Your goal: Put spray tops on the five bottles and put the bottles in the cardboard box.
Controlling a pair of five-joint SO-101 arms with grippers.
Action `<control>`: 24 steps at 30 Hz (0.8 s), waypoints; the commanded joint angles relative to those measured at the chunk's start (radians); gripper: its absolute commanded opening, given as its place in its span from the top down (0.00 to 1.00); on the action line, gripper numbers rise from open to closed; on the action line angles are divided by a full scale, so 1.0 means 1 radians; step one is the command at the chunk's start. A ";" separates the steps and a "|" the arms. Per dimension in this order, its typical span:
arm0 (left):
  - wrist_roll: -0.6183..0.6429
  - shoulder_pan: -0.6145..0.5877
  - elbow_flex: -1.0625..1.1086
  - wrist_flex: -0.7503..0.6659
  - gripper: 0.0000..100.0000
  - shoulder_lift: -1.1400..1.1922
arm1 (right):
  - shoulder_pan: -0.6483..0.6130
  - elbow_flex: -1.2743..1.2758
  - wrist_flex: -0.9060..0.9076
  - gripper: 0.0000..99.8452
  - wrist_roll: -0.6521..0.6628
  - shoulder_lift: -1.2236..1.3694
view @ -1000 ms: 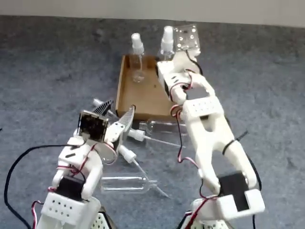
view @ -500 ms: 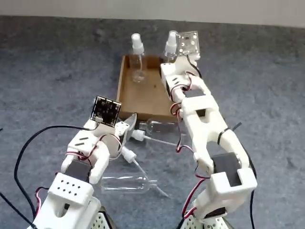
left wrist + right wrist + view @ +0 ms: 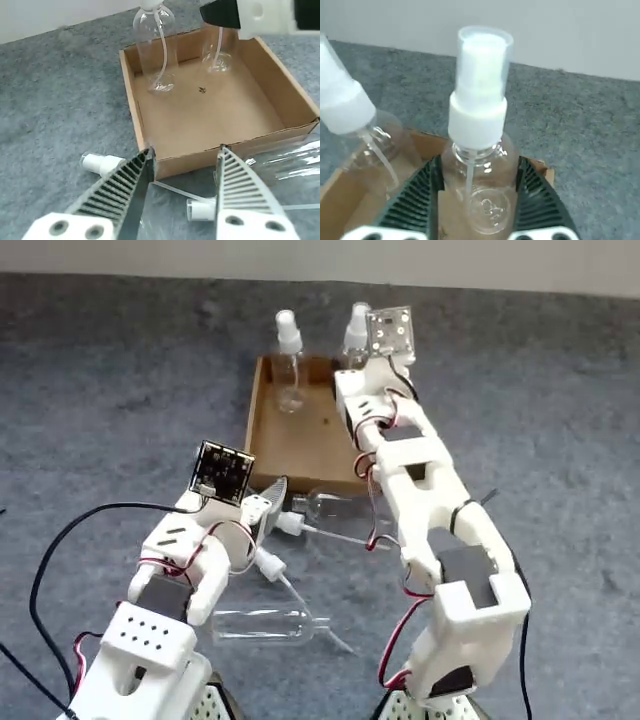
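The cardboard box [image 3: 300, 445] lies at the table's far middle. One capped spray bottle [image 3: 289, 365] stands in its far left corner. My right gripper [image 3: 356, 368] is shut on a second capped bottle [image 3: 357, 328] standing at the box's far right; its fingers [image 3: 432, 187] hug the clear body [image 3: 479, 195]. My left gripper [image 3: 185, 150] hangs open above the box's near wall [image 3: 210, 157], over a loose spray top [image 3: 200, 210]. An uncapped bottle [image 3: 340, 507] lies just in front of the box, and another [image 3: 260, 625] lies nearer the arm bases.
Loose spray tops with long tubes lie on the grey carpet: one [image 3: 290, 523] by the mouth of the bottle just in front of the box, one [image 3: 268, 562] beside the left arm, one [image 3: 97, 162] left of the box. Open carpet spreads to the far left and right.
The left arm lowered and turned its wrist, bringing its gripper up to the box's near wall. The right arm lowered its bottle slightly and is still moving slowly.
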 commanded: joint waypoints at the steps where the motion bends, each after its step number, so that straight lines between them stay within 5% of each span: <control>1: -0.003 0.024 -0.061 -0.026 0.85 0.004 | 0.008 -0.074 -0.024 1.00 0.006 0.007; 13: -0.005 0.024 -0.061 -0.026 0.85 0.004 | -0.001 -0.073 -0.016 0.98 0.008 0.027; 24: -0.005 0.024 -0.062 -0.026 0.85 0.007 | -0.018 -0.071 -0.015 0.87 0.012 0.024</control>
